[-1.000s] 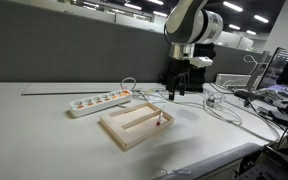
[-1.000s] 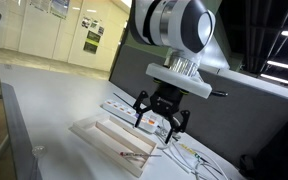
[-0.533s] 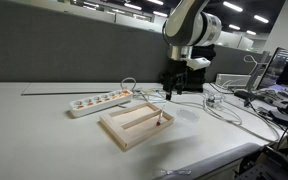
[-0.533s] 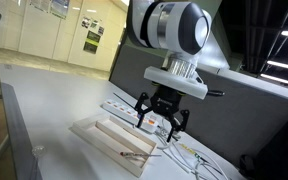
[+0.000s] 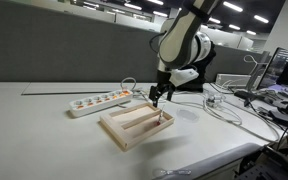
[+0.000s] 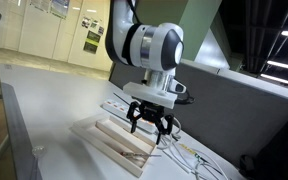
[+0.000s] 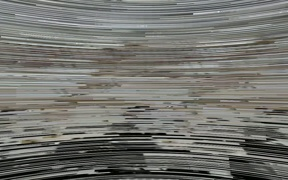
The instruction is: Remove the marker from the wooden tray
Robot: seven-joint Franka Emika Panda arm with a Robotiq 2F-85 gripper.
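Note:
The wooden tray lies flat on the white table, in both exterior views. The marker lies inside it near one end, a thin stick with a reddish tip, also seen in an exterior view. My gripper hangs just above the tray's end, fingers pointing down and spread open, holding nothing. In an exterior view the gripper is a little above and behind the marker. The wrist view is only streaked noise and shows nothing.
A white power strip lies behind the tray, with white cables trailing across the table to one side. The table's front edge is close to the tray. Grey partition walls stand behind.
The arm has leaned forward and the gripper has come down toward the tray's end. The tray and the marker have not moved.

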